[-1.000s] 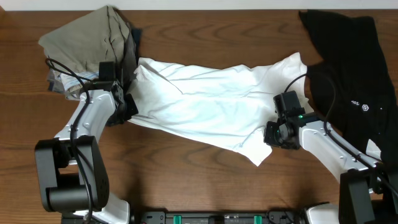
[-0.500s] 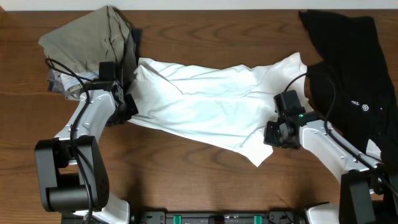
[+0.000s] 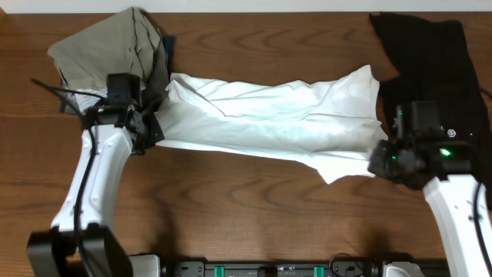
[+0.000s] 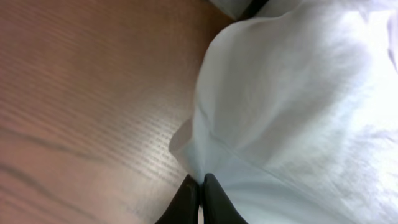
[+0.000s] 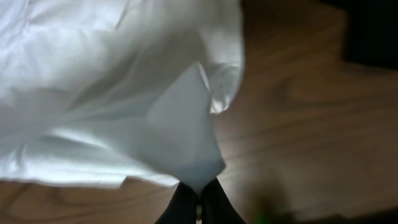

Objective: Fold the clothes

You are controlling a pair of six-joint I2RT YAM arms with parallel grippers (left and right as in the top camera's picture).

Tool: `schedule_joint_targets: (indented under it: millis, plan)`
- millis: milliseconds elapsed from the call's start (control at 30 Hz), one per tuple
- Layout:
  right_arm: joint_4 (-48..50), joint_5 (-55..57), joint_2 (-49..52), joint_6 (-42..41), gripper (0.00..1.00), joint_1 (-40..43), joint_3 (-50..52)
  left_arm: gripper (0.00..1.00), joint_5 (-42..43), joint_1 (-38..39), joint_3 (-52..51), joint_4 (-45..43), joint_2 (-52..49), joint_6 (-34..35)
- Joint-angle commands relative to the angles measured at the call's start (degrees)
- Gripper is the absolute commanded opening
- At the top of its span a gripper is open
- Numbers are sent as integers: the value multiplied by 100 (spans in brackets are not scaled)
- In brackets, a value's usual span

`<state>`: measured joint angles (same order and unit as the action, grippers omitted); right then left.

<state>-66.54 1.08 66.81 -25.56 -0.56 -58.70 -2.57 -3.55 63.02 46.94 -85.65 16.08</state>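
The white T-shirt [image 3: 269, 123] lies across the middle of the bench [image 3: 231, 215], drawn out into a long creased band that runs from left to right. Each end of it is held.

At the left end, the left fingers [image 4: 195, 200] are pressed together on the shirt's lower corner. The left wrist view shows the two dark tips meeting with a fold of white cloth nipped between them. The fabric spreads up and to the right from there, over bare wood.

At the right end, the right fingers [image 5: 194, 204] are likewise clamped on the shirt. They pinch a pointed flap of cloth that is held well above the wood (a shadow sits under it). From overhead, this end of the shirt comes to a ragged point near the bench's front right.

A black garment [image 3: 430, 69] is heaped at the far right corner, with a small pale logo showing on it. The right arm lies over its near edge, and the shirt's right end touches or overlaps its left side. At the far left corner a khaki garment [image 3: 108, 46] sits bunched, its right side against the shirt's upper left corner.
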Motion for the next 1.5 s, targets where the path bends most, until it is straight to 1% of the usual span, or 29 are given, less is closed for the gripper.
schedule_joint_targets:
  millis: [0, 133, 300, 433, 600, 900, 1133, 1333, 1467]
  plan:
    - [-195, 107, -310, 299, 1, 382, -219, 6, -114, -31, 107, 197, 273, -79]
    - [-531, 59, -470, 597, 1, 831, -389, 6, -111, -28, 107, 448, 544, -76]
    - [-702, -212, -520, 979, 1, 1086, -562, 6, -109, -28, 107, 785, 920, -74]
    - [-387, -568, -431, 1134, 1, 1088, -575, 6, -109, -28, 107, 826, 1161, -74]
    - [59, -584, 13, 1231, 1, 1088, -575, 6, -83, -22, 107, 525, 1104, -72]
    - [973, -568, 1088, 1364, 1, 1088, -575, 6, -31, -22, 101, -511, 535, -74]
    - [1556, -608, 1729, 1445, 1, 1088, -575, 6, 678, 33, 101, -1679, -330, -76]
    - [2100, -662, 2216, 1537, 1, 1062, -575, 6, 686, 286, 101, -2553, -1040, -98]
    - [2636, -809, 2455, 1537, 1, 1060, -575, 6, 684, 389, 101, -2887, -1373, -98]
